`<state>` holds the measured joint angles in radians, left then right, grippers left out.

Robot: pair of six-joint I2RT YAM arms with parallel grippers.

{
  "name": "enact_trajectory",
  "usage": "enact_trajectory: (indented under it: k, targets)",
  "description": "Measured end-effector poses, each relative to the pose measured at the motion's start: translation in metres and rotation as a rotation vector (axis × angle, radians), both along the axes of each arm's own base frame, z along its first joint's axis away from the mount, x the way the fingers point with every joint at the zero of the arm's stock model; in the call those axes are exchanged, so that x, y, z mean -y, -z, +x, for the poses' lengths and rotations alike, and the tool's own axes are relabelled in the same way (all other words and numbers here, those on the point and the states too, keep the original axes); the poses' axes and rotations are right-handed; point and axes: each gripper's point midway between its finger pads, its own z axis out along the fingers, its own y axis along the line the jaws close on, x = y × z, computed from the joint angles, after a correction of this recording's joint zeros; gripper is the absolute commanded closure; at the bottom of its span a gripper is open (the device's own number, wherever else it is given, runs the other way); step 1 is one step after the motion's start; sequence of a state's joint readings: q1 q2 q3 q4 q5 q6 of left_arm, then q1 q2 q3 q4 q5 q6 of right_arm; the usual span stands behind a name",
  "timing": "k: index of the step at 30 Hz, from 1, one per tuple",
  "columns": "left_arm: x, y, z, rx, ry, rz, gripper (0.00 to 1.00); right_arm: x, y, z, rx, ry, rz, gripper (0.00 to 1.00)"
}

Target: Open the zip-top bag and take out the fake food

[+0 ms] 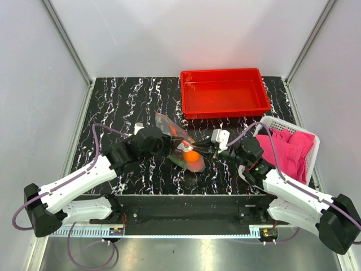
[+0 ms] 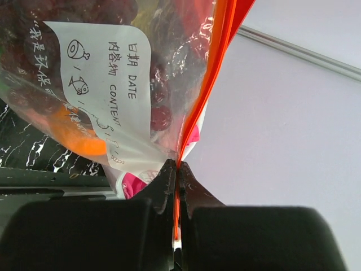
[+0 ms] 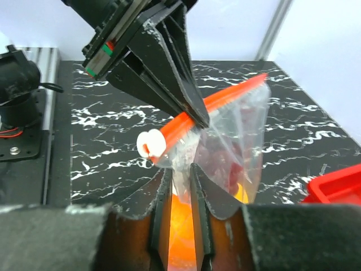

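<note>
The zip-top bag (image 1: pixel 172 131) hangs tilted above the black marbled table between my two grippers. My left gripper (image 1: pixel 167 140) is shut on its orange-red zip strip (image 2: pixel 208 84); in the left wrist view the jaws (image 2: pixel 177 169) pinch the strip edge-on. My right gripper (image 1: pixel 207 149) is closing on the clear plastic just under the white slider (image 3: pixel 150 144), as the right wrist view (image 3: pixel 180 172) shows. Inside the bag are an orange ball (image 1: pixel 193 159), also seen in the left wrist view (image 2: pixel 73 132), and dark purple grapes (image 2: pixel 163 116). The other food pieces are hidden.
A red tray (image 1: pixel 223 72) stands at the back right. A white basket (image 1: pixel 282 122) of pink cloths (image 1: pixel 290 148) sits at the right edge beside my right arm. White walls with metal posts enclose the table.
</note>
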<state>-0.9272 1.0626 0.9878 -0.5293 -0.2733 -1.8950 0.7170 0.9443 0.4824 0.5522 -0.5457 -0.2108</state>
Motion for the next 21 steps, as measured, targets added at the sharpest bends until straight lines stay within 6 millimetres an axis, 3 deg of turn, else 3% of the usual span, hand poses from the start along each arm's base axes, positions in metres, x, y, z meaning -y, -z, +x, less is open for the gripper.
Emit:
enact_trajectory:
  k: [3, 5, 6, 7, 9, 10, 12, 13, 16, 21]
  targets:
    - [0.000, 0.000, 0.001, -0.004, -0.005, -0.007, 1.00, -0.005, 0.003, 0.001, -0.019, -0.022, -0.008, 0.75]
    - [0.001, 0.000, 0.001, -0.004, -0.004, -0.009, 0.92, -0.006, 0.006, 0.001, -0.036, -0.026, -0.012, 0.94]
    - [0.002, 0.000, 0.001, -0.005, -0.003, -0.008, 0.85, -0.007, 0.007, 0.001, -0.040, -0.026, -0.011, 1.00]
    - [0.002, 0.001, 0.001, -0.004, -0.001, -0.006, 0.71, -0.007, 0.006, 0.001, -0.045, -0.026, -0.009, 1.00]
    - [0.002, 0.001, 0.001, 0.018, 0.015, 0.009, 0.56, -0.007, 0.007, 0.001, -0.060, -0.024, -0.008, 1.00]
    - [0.004, -0.001, 0.002, 0.046, 0.029, 0.007, 0.39, -0.007, 0.007, 0.001, -0.075, -0.023, -0.015, 1.00]
    - [0.002, -0.004, 0.002, 0.128, 0.076, 0.031, 0.30, -0.007, 0.009, 0.001, -0.098, -0.022, -0.029, 1.00]
    - [-0.001, -0.007, 0.001, 0.176, 0.100, 0.042, 0.20, -0.007, 0.009, 0.001, -0.115, -0.021, -0.036, 1.00]
    - [-0.016, -0.023, -0.005, 0.335, 0.165, 0.106, 0.18, -0.006, 0.013, -0.001, -0.160, -0.014, -0.051, 1.00]
    - [-0.031, -0.072, -0.017, 0.697, 0.323, 0.284, 0.21, -0.001, 0.021, -0.004, -0.250, 0.004, -0.086, 1.00]
